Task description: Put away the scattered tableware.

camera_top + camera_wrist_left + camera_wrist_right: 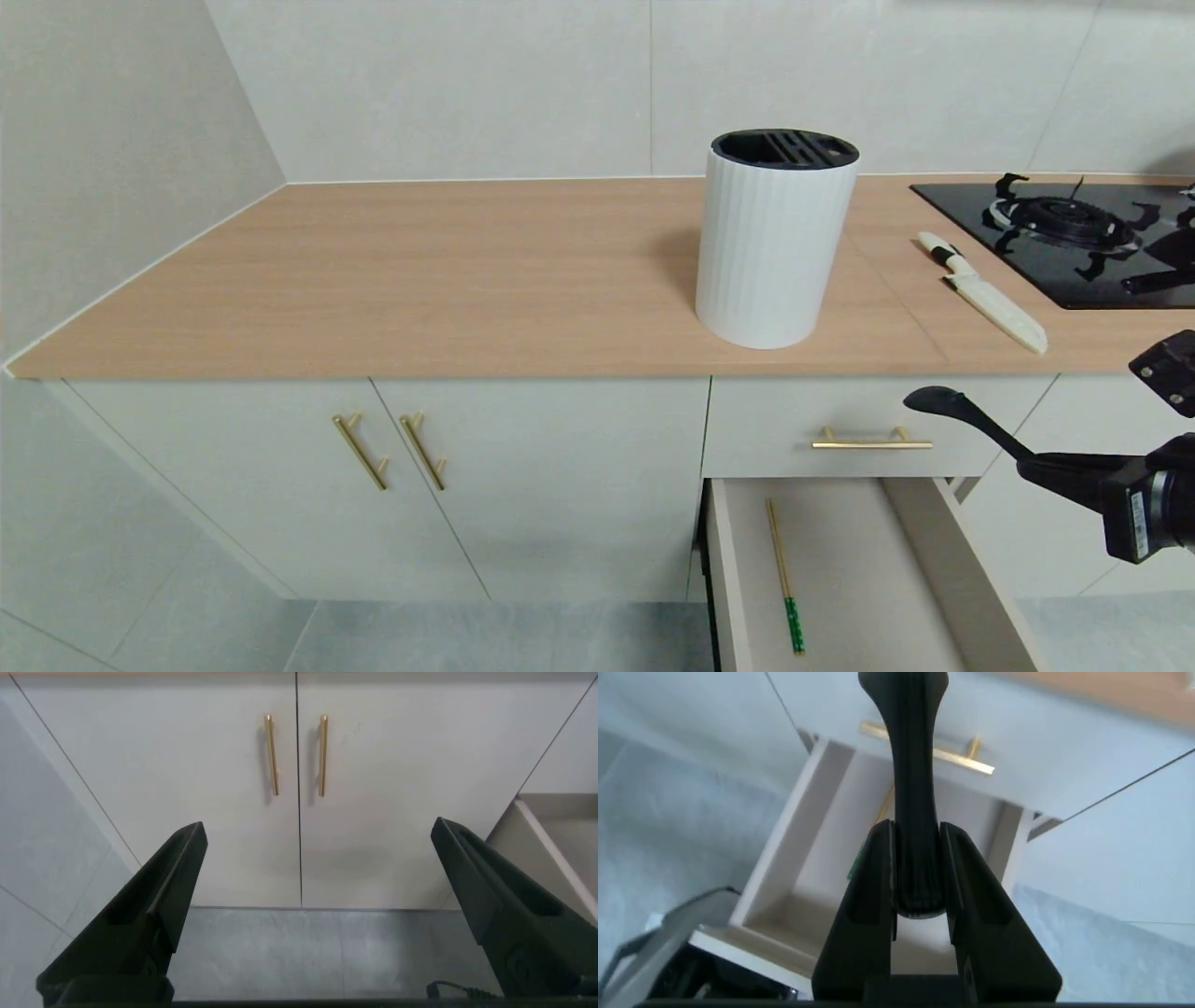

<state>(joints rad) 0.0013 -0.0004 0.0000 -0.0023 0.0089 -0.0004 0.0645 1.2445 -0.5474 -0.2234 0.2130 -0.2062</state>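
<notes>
One black spoon [936, 399] is clamped by its handle in the right jaws at the lower right of the head view. Its bowl points toward the frame's middle and hangs in front of the closed drawer [775, 429], near the right end of that drawer's gold handle. Below it, at the bottom centre-right, the lower drawer [840, 560] stands pulled out. A pair of chopsticks [782, 579] with green ends lies lengthwise on its floor, toward its left side.

On the table [420, 280], right of centre, a white ribbed holder [770, 252] with a black slotted top stands upright. A cream knife [985, 297] lies flat to the right of it, apart from it, and just beside the black stove [1074, 252] at the upper right edge.

The left jaws stand wide apart with nothing between them, facing the cabinet doors [187, 812] and their two gold handles.
</notes>
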